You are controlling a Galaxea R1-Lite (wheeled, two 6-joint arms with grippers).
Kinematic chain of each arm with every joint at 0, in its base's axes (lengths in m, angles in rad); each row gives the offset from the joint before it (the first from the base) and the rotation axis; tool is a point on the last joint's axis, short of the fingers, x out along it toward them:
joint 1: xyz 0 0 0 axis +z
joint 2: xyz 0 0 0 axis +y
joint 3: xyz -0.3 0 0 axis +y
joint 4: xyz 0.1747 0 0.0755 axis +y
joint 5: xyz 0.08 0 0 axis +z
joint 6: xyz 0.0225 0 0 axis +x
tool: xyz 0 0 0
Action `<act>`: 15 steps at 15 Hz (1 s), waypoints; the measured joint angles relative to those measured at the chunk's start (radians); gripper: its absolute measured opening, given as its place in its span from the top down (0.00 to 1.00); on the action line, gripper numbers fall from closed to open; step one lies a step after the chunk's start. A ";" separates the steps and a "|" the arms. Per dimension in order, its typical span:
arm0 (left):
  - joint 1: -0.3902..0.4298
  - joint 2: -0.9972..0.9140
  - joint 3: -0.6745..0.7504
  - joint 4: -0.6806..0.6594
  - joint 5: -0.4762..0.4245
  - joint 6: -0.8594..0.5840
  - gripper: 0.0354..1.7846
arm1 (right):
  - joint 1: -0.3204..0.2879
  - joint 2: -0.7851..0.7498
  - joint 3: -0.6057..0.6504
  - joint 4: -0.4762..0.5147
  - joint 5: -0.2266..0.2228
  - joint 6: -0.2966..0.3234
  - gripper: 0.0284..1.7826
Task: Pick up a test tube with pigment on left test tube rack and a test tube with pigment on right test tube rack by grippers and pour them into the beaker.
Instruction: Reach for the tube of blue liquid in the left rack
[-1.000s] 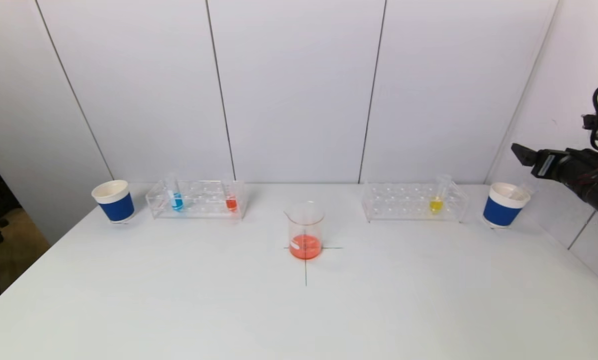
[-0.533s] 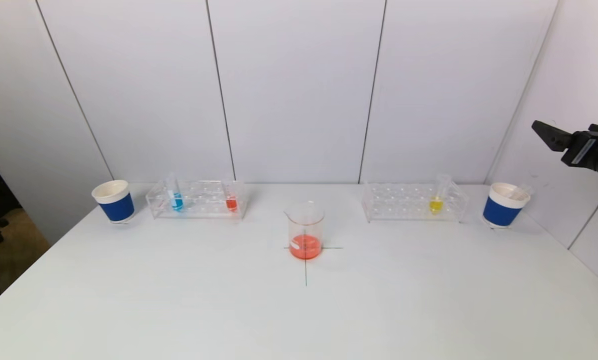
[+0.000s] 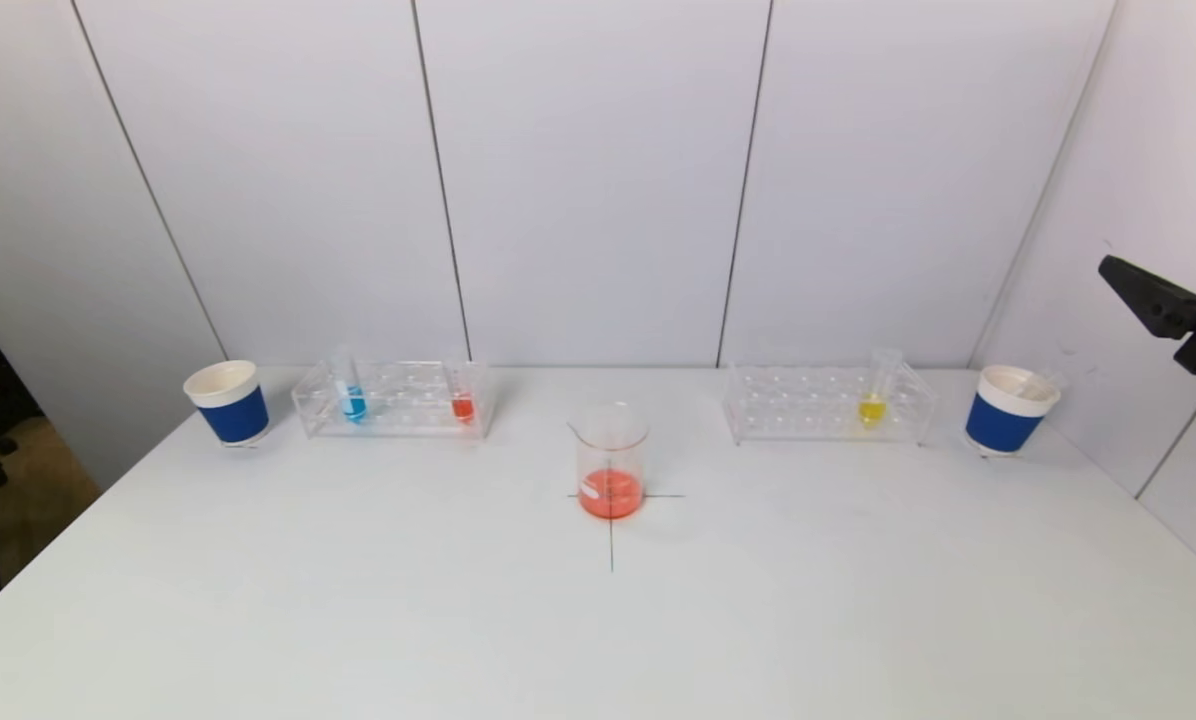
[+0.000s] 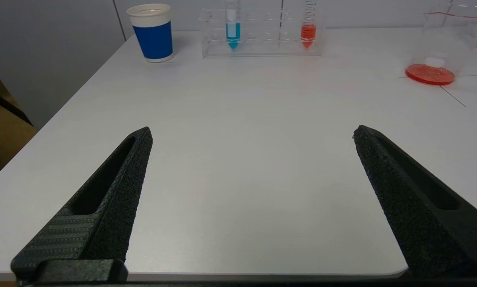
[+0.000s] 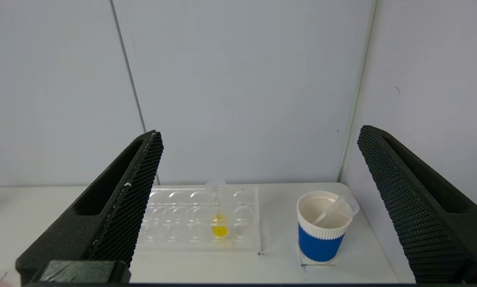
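Fingers apart on both the left gripper (image 4: 252, 133) and right gripper (image 5: 260, 135); three filled tubes, two racks, two cups, one beaker (image 3: 611, 462).

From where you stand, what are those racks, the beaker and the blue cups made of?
Racks: clear glossy plastic, probably acrylic, see-through with bright edges. Beaker: transparent, glass or clear plastic. Cups: likely matte paper, with ridged white rims and blue sleeves.

Light was bright, even and diffuse; no source showed. The white table (image 3: 358, 600) carried only faint, soft shadows, one beside the beaker (image 3: 611, 462). A small white patch showed at the beaker's orange liquid. The wall panels (image 3: 588, 180) showed no glare. Head view stayed sharp throughout. Both wrist views were clear, with slight blur at the lower left corner of the right one.
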 joint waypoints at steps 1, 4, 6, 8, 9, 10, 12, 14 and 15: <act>0.000 0.000 0.000 0.000 0.000 0.000 0.01 | 0.034 -0.025 0.034 0.001 -0.029 0.000 0.00; 0.000 0.000 0.000 0.000 0.000 0.000 0.01 | 0.156 -0.121 0.143 0.005 -0.163 -0.012 0.00; 0.000 0.000 0.000 0.000 0.000 0.000 0.01 | 0.184 -0.195 0.205 0.013 -0.201 -0.016 0.00; 0.000 0.000 0.000 0.000 0.000 0.000 0.01 | 0.188 -0.277 0.262 0.030 -0.207 -0.020 0.00; 0.000 0.000 0.000 0.000 0.000 0.000 0.01 | 0.190 -0.320 0.283 0.050 -0.207 -0.020 0.00; 0.000 0.000 0.000 0.000 0.000 0.000 0.01 | 0.193 -0.368 0.298 0.081 -0.208 -0.020 0.00; 0.000 0.000 0.000 0.000 0.000 0.000 0.01 | 0.198 -0.477 0.309 0.186 -0.207 -0.016 0.00; 0.000 0.000 0.000 0.000 0.000 0.000 0.01 | 0.207 -0.585 0.311 0.306 -0.207 -0.014 0.00; 0.000 0.000 0.000 0.000 0.000 0.000 0.01 | 0.216 -0.642 0.311 0.362 -0.209 -0.015 0.00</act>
